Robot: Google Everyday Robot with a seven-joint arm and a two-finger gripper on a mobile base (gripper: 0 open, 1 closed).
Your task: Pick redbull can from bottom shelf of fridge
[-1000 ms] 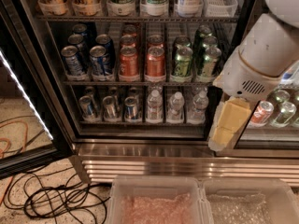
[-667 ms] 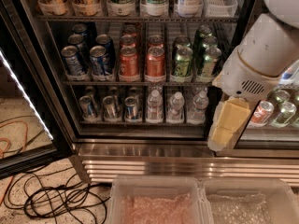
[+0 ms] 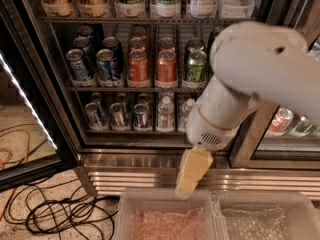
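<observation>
Three slim blue-and-silver redbull cans [image 3: 118,115] stand in lanes on the left of the bottom shelf [image 3: 125,132], a dark wire rack in the open fridge [image 3: 64,129]. Small clear water bottles [image 3: 165,112] stand to their right. My gripper [image 3: 192,172], pale yellow, hangs from the big white arm [image 3: 250,79]. It points down in front of the fridge's ribbed steel base [image 3: 140,173], below and to the right of the cans and apart from them. It holds nothing that I can see. The arm hides the right end of the shelves.
The rack above holds blue, red and green soda cans [image 3: 138,66]. The open glass door with a white light strip [image 3: 25,100] stands at the left. Black and orange cables [image 3: 60,215] lie on the floor. Two clear bins [image 3: 165,219] sit below the gripper. A second cooler [image 3: 281,122] is at the right.
The arm has swung left and toward the camera. The gripper moved left and down, from beside the bottom shelf's right end to in front of the steel base.
</observation>
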